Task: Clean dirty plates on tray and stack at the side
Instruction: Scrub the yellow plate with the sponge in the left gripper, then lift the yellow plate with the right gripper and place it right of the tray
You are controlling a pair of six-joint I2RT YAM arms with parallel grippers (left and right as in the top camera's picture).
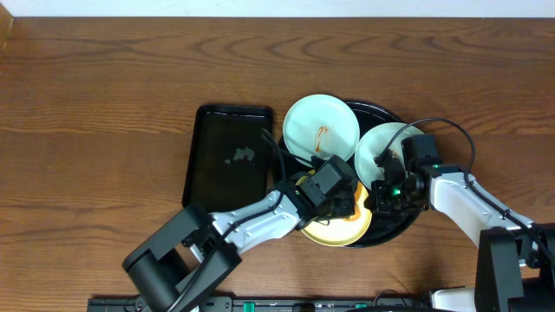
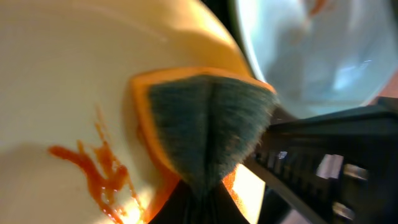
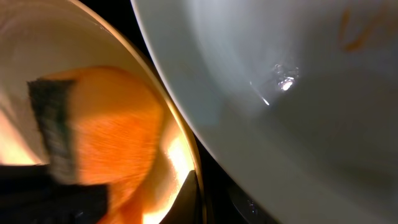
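Observation:
The round black tray (image 1: 408, 218) holds three plates. One mint-blue plate (image 1: 305, 130) with a brown smear lies at its back left. A second mint-blue plate (image 1: 380, 143) sits at its right, and fills much of the right wrist view (image 3: 292, 93). The pale yellow plate (image 1: 334, 234) is at the front, with an orange sauce smear (image 2: 93, 168). My left gripper (image 1: 334, 192) is shut on an orange sponge with a green scrub face (image 2: 202, 124) and presses it onto the yellow plate (image 2: 56, 74). My right gripper (image 1: 380, 195) pinches the yellow plate's rim (image 3: 189, 155).
A smaller rectangular black tray (image 1: 208, 160) with a pale smudge lies left of the round tray. Dark wood tabletop (image 1: 104, 104) spreads to the left and back. My two arms meet closely over the round tray's front.

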